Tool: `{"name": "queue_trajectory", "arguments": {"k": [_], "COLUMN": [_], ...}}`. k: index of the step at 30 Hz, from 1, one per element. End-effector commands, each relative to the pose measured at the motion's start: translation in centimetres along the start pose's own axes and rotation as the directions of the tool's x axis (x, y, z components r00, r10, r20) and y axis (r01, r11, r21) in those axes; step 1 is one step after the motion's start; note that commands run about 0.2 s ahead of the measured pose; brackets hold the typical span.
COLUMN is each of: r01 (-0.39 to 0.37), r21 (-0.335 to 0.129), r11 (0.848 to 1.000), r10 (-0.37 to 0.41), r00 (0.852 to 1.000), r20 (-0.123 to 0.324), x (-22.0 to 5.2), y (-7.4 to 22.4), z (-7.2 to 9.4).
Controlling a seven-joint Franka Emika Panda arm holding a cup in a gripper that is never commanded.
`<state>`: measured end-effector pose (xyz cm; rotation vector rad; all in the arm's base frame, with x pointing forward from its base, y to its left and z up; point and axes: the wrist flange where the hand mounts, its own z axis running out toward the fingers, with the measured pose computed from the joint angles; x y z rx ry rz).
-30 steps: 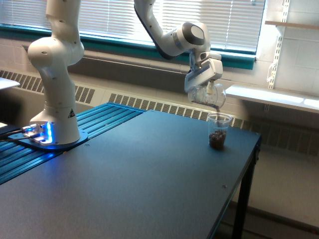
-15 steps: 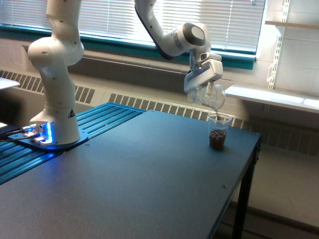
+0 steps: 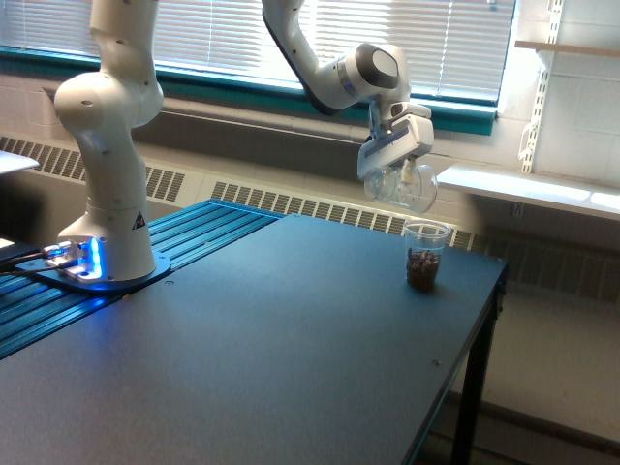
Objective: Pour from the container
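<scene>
Setting: robotics lab or test room; white arm base bolted on a plate with blue indicator lights, beside a dark bench table; behind the gripper, a window with closed blinds over a teal sill; radiator grille below it; wall-mounted shelf rails on the exterior view's right of the gripper

You see white slatted window blinds at twelve o'clock, a wooden wall shelf at two o'clock.
</scene>
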<state>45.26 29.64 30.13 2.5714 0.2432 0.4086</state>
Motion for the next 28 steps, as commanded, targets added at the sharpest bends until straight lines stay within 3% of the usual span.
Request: {"name": "queue_trajectory", "arguments": {"k": [1,28], "r01": [0.014,-0.045], "r21": [0.007,0.048], "r11": [1.0,0.998], "r10": [-0.014,0.046], "r00": [1.0,0.999], "r20": [0.008,-0.027], "x": [-0.1,-0.7], "y": [-0.4,1.7], "z": [-0.1,-0.6]}}
